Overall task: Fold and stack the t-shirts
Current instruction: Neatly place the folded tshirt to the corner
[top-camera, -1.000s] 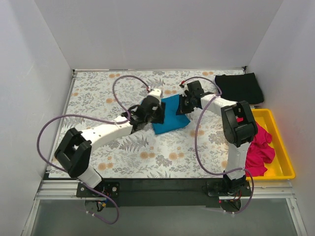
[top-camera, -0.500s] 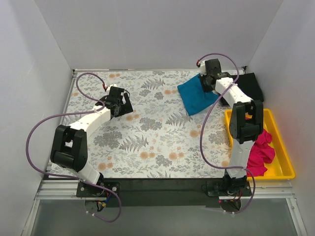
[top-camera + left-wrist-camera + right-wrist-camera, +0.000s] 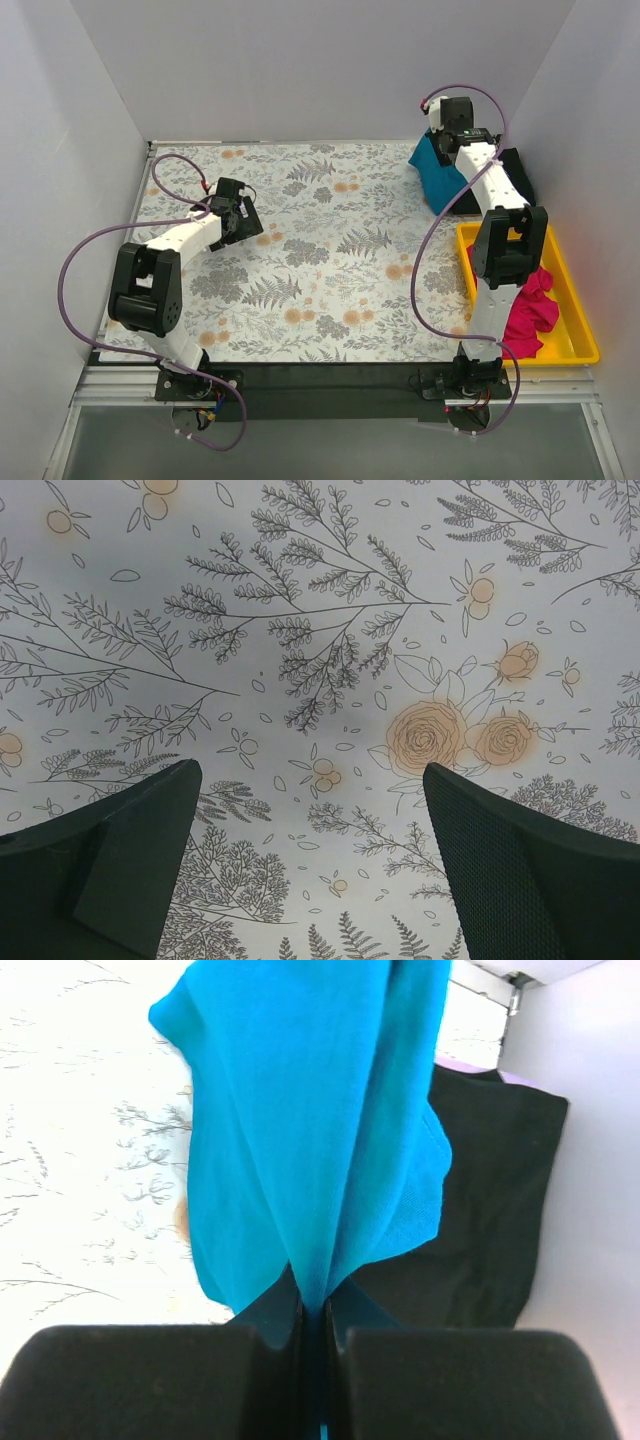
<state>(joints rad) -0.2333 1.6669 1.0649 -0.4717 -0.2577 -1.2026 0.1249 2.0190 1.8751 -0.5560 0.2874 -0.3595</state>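
My right gripper (image 3: 445,140) is shut on the folded teal-blue t-shirt (image 3: 437,172) and holds it hanging at the far right, over the left edge of the black t-shirt (image 3: 510,175). In the right wrist view the teal-blue t-shirt (image 3: 300,1110) is pinched between my fingers (image 3: 315,1325) with the black t-shirt (image 3: 490,1210) below to the right. The magenta-pink t-shirt (image 3: 525,305) lies crumpled in the yellow tray (image 3: 570,290). My left gripper (image 3: 240,215) is open and empty over the floral mat at the left (image 3: 310,780).
The floral mat (image 3: 320,260) covers the table. White walls close in the left, back and right sides. The yellow tray stands at the right edge, near the right arm's base.
My right gripper has carried the teal-blue t-shirt from the middle to the far right, above the black t-shirt. My left gripper let go of it and drew back to the left.
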